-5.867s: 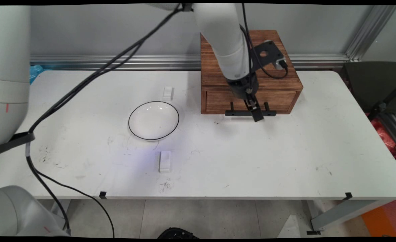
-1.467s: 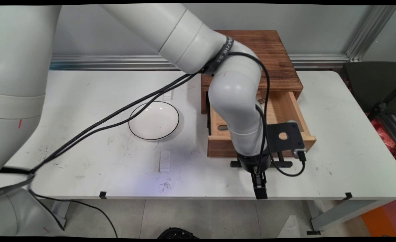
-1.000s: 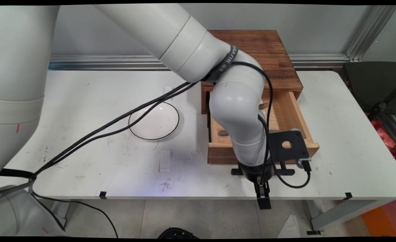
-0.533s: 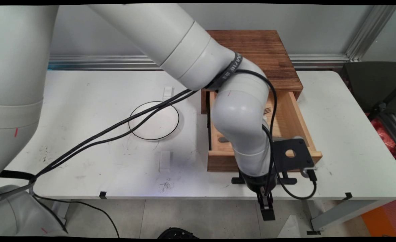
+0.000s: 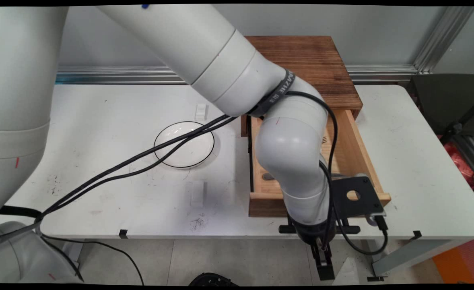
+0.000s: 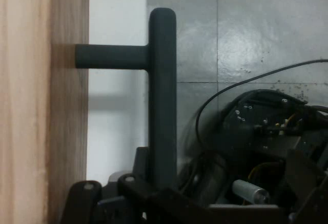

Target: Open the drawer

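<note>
Tool (image 5: 324, 262) clenched on black drawer handle (image 6: 162, 96), past counter (image 5: 100, 121) near edge. Wooden drawer (image 5: 351, 149) pulled far out, right of white bowl (image 5: 184, 143). Handle stiff, rigid bar; best gripped mid-bar.
</note>
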### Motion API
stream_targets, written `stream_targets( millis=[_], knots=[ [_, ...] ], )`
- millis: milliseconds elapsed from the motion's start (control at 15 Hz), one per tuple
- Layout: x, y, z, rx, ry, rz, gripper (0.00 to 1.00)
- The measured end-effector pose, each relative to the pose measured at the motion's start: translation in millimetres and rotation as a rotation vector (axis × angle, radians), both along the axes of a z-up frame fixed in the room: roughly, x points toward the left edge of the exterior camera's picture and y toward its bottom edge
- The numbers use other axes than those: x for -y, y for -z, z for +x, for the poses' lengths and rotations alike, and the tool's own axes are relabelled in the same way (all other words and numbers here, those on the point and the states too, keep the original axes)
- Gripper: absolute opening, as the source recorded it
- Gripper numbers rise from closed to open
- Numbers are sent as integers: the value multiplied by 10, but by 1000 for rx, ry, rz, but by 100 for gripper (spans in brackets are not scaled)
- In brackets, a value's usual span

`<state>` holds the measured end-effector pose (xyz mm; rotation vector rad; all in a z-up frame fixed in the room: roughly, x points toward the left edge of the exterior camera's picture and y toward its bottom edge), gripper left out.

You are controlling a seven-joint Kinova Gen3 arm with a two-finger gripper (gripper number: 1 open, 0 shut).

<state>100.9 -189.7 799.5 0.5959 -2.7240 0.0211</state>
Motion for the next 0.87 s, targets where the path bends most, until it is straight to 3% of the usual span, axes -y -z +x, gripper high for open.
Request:
stream_targets(
  millis=[867],
  knots=[
    [-162, -47, -81, -31, 11, 31, 100]
  ],
)
